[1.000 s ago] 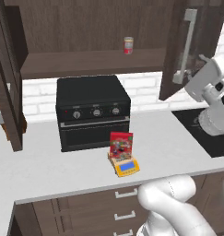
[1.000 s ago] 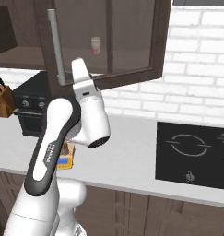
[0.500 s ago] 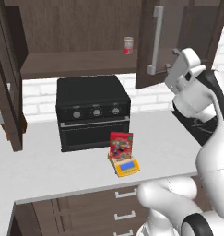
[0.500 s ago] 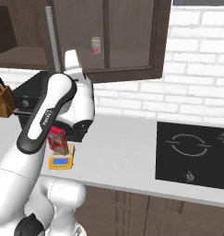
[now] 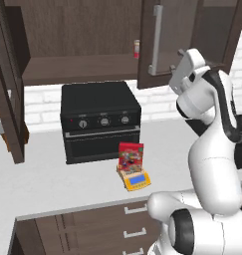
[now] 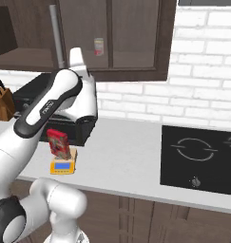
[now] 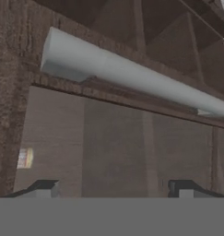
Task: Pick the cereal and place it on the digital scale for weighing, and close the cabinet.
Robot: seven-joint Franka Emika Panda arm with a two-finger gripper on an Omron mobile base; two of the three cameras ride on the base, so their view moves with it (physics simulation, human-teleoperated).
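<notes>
The end effector (image 7: 113, 186) stands with its jaws spread wide and nothing between them, close against the outer face of the cabinet's right-hand door (image 5: 192, 42), just beside the long silver bar handle (image 7: 132, 73). In the hand view that handle runs across the picture just above the finger tips (image 7: 42, 186), its long axis crosswise to the hand's approach. The door hangs partly open out from the cabinet (image 6: 112, 38), so the closing push likely goes toward the shelf behind it. Well below the handle, the cereal (image 5: 131, 155) already stands on the digital scale (image 5: 135, 179), on the counter (image 5: 48, 184) just before the black toaster oven (image 5: 100, 119).
</notes>
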